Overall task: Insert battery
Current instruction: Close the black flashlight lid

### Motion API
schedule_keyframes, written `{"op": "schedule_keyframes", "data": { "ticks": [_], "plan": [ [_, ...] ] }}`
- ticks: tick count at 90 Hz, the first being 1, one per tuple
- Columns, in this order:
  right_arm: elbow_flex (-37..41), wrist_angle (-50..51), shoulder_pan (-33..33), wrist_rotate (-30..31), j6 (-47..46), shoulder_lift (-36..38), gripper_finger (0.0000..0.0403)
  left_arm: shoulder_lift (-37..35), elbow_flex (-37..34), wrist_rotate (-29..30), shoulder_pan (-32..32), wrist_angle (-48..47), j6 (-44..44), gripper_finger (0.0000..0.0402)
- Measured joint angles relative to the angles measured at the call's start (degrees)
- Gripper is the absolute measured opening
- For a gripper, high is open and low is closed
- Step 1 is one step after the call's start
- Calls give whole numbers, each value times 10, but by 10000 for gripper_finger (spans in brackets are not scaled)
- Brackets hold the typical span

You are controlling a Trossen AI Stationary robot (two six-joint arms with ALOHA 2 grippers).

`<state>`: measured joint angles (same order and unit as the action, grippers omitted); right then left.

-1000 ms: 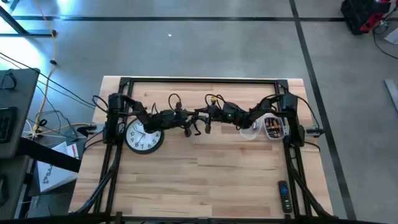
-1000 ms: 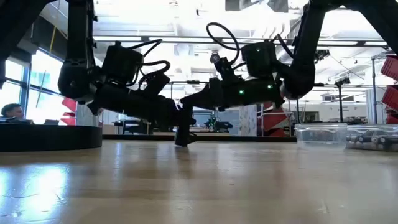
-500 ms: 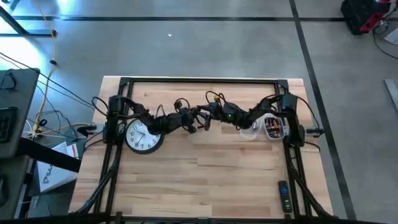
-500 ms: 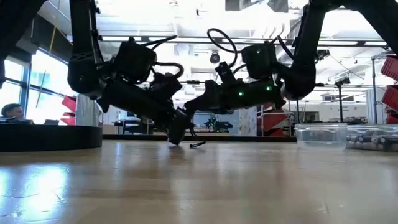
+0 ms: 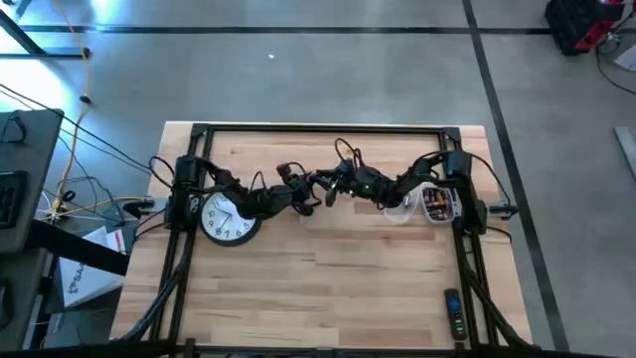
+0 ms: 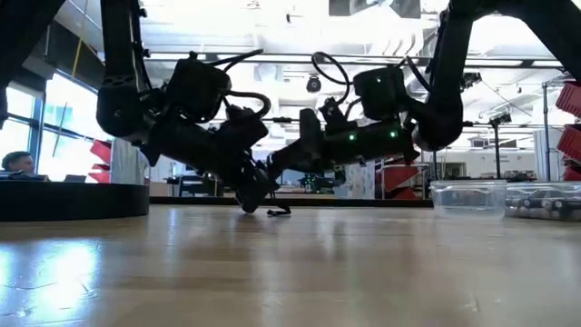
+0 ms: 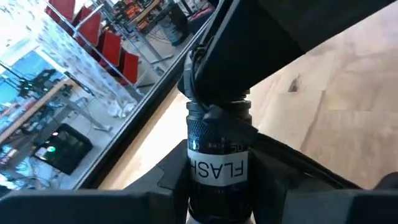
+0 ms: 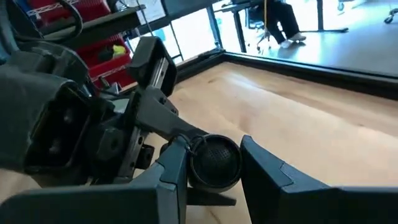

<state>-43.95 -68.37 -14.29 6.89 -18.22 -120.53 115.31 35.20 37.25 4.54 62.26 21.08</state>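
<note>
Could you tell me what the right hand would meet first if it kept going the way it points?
Probably the left hand, which faces it and is shut on the same flashlight that the right hand grips.

We see a pale wood tabletop [image 5: 328, 278] with a smooth, slightly glossy finish. The flashlight [image 7: 217, 165] is black metal, knurled and matt, with a smooth printed band. The container [image 6: 467, 198] at 3 o'clock is clear plastic.

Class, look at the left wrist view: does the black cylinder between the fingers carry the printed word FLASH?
Yes: the flashlight held in the left gripper shows a pale band printed FLASH.
</note>
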Motion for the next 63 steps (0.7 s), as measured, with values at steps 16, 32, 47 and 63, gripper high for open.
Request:
{"op": "schedule_keyframes", "data": {
  "ticks": [16, 32, 47, 63],
  "plan": [
    [0, 14, 9, -5, -10, 0, 124, -4, 2, -18, -6, -28, -24, 97],
    [0, 29, 16, -41, -9, 0, 192, -20, 3, -48, -25, -54, -34, 97],
    [0, 74, 27, -81, 31, 36, 230, -70, 2, -85, -36, -138, -51, 97],
    [-1, 212, 55, -76, 136, 127, 236, -111, -17, -153, -40, -160, -89, 97]
  ]
}}
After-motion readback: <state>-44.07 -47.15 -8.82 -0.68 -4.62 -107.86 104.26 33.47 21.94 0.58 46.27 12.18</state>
